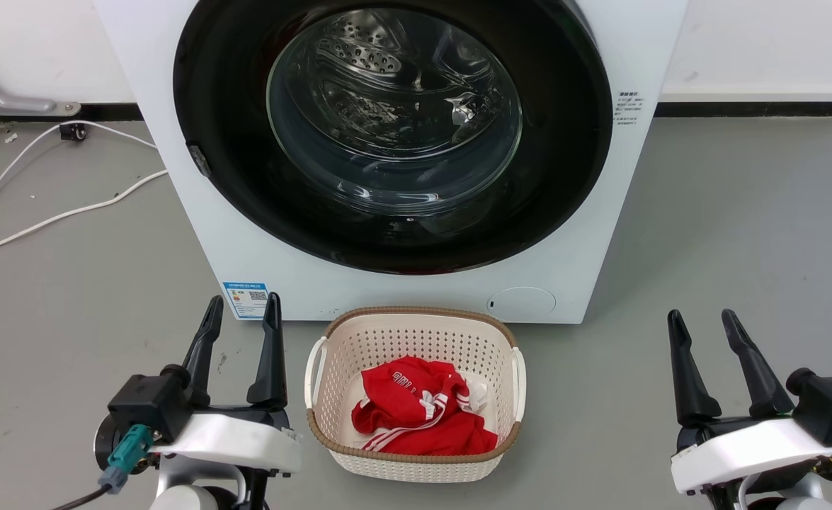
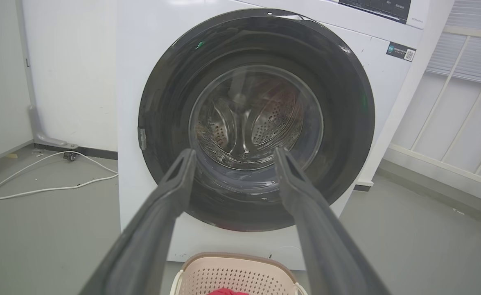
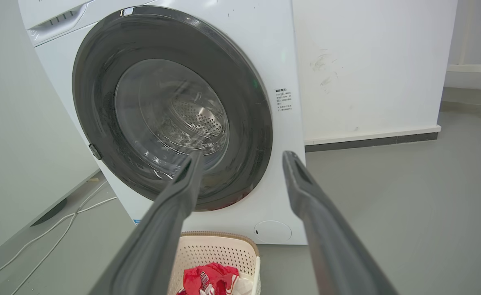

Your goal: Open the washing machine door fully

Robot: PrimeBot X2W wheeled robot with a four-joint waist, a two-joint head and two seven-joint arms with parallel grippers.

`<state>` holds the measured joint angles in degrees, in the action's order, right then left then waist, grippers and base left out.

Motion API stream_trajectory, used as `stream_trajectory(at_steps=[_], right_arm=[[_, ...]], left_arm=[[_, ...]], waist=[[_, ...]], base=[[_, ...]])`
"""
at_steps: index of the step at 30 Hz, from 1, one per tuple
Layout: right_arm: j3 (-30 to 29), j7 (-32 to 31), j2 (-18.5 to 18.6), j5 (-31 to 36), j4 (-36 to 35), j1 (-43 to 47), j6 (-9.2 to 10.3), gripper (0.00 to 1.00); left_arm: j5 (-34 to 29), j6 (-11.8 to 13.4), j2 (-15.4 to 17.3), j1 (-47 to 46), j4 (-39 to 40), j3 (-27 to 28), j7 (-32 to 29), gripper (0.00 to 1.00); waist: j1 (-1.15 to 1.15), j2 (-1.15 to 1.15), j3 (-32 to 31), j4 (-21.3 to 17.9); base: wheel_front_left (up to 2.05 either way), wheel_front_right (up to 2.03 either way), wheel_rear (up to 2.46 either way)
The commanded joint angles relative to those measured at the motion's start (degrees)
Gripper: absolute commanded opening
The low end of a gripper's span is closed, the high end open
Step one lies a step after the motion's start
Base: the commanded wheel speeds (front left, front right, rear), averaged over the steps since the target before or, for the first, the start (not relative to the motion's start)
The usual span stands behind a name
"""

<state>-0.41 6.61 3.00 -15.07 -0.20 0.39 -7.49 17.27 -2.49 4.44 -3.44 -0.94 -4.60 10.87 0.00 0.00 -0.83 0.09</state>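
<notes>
A cream perforated basket (image 1: 416, 315) with a brown woven rim, holding a crumpled red garment (image 1: 416, 418), stands just before the white washing machine (image 1: 401, 290), between the 2 grippers. The glossy black round washing machine door (image 1: 394, 134), its clear glass bulging, sits closed at the far centre. The left gripper (image 1: 244, 299) and right gripper (image 1: 702, 315) hang near, fingers spread, empty.
</notes>
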Motion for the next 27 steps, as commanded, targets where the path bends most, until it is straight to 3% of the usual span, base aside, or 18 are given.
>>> stream_trajectory(at_steps=[1, 27], right_arm=[[0.11, 0.25, -0.1, 1.46, -0.77, 0.35, 0.0, 1.0], [0.12, 0.8, -0.19, 11.05, -1.38, 0.96, 0.01, 1.0]], left_arm=[[-1.5, 0.29, 0.23, 0.48, 0.51, -0.24, 0.65, 1.0], [-12.49, 1.74, 0.49, 0.87, 0.5, -0.9, 3.5, 1.0]], waist=[[0.0, 0.0, -0.01, 0.01], [0.0, 0.0, 0.08, 0.38]], base=[[0.0, 0.0, 0.0], [0.0, 0.0, 0.0]])
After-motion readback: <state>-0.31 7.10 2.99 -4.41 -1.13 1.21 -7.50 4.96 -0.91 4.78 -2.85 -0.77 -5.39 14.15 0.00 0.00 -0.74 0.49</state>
